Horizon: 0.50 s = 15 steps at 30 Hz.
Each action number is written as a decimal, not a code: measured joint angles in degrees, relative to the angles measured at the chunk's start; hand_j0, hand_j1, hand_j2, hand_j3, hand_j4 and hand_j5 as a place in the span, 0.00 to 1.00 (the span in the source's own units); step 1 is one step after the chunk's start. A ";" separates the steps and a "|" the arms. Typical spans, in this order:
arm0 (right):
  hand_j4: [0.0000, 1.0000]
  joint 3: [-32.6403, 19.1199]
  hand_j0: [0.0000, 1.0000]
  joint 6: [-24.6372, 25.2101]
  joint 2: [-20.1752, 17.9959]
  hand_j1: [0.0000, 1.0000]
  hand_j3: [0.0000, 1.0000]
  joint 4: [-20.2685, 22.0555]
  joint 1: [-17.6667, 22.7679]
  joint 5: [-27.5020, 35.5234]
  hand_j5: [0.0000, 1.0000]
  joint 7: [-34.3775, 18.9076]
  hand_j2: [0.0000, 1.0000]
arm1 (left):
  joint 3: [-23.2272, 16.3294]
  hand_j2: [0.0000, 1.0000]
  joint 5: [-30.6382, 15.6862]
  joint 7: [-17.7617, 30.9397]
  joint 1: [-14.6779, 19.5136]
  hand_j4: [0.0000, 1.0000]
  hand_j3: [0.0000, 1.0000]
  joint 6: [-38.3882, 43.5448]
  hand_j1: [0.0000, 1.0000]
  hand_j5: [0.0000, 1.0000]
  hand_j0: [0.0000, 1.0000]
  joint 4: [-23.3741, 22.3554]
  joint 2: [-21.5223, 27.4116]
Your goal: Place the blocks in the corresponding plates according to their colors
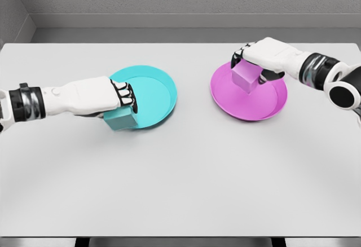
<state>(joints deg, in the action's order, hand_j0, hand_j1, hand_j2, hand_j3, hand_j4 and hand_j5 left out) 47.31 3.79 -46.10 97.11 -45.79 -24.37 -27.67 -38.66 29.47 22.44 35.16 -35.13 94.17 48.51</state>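
**Both hands grasping blocks at their matching plates**

You see the left hand (110, 97) reaching in from the left edge, its white forearm lying low across the white table (180, 190). Its fingers (125, 96) are curled over the top of the teal block (120, 118), which sits directly beneath and slightly in front of the knuckles. The block is at the near-left rim of the teal plate (155, 97); from this view you cannot tell whether it rests on the rim, on the table just beside it, or is lifted clear. Most of the plate's bowl lies open to the right of the hand.

Look next at the right hand (256, 55), which enters from the right edge with its arm angled down toward the centre. Its fingers are closed around the upper part of the pink block (245, 78), with the block hanging below the palm, tilted a little. The block is over the inner left part of the pink plate (271, 103). You cannot confirm whether its lower corner touches the plate surface.

The two plates stand apart, side by side, on the far half of the table, teal to the left, pink to the right.
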 measured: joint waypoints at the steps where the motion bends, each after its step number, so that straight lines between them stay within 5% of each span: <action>1: 0.56 -0.01 0.56 1.05 -0.05 0.56 0.56 -0.08 0.00 0.03 0.56 0.00 0.56 | -0.08 0.35 0.26 0.04 0.70 0.35 0.35 -0.01 0.35 0.35 0.35 -1.35 -0.91; 4: 0.57 0.00 0.57 2.74 -0.13 0.57 0.57 -0.18 0.09 0.06 0.57 0.03 0.57 | -0.78 0.35 1.10 0.13 3.08 0.35 0.35 0.00 0.35 0.35 0.35 -5.32 -3.71; 5: 0.66 0.01 0.66 3.02 -0.14 0.66 0.66 -0.20 0.09 0.11 0.66 0.04 0.66 | -1.16 0.35 1.41 0.15 3.78 0.35 0.35 0.00 0.35 0.35 0.35 -6.67 -4.56; 6: 1.00 0.03 1.00 3.40 -0.14 1.00 1.00 -0.22 0.35 0.15 1.00 0.14 1.00 | -1.45 0.35 1.61 0.17 4.04 0.35 0.35 0.00 0.35 0.35 0.35 -7.98 -5.38; 13: 1.00 0.23 1.00 5.92 0.06 1.00 1.00 -0.08 0.44 0.12 1.00 0.52 1.00 | -2.29 0.38 4.04 0.22 6.50 0.38 0.38 -0.03 0.38 0.38 0.38 -15.81 -10.60; 15: 1.00 0.25 1.00 6.05 0.08 1.00 1.00 -0.02 0.44 0.12 1.00 0.54 1.00 | -2.45 0.55 4.44 0.21 6.59 0.55 0.55 -0.03 0.55 0.55 0.55 -16.96 -11.36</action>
<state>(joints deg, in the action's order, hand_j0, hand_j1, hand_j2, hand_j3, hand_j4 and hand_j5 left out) 47.56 9.84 -46.02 97.09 -45.35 -24.25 -27.12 -41.11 33.91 22.65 41.75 -35.16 77.21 37.15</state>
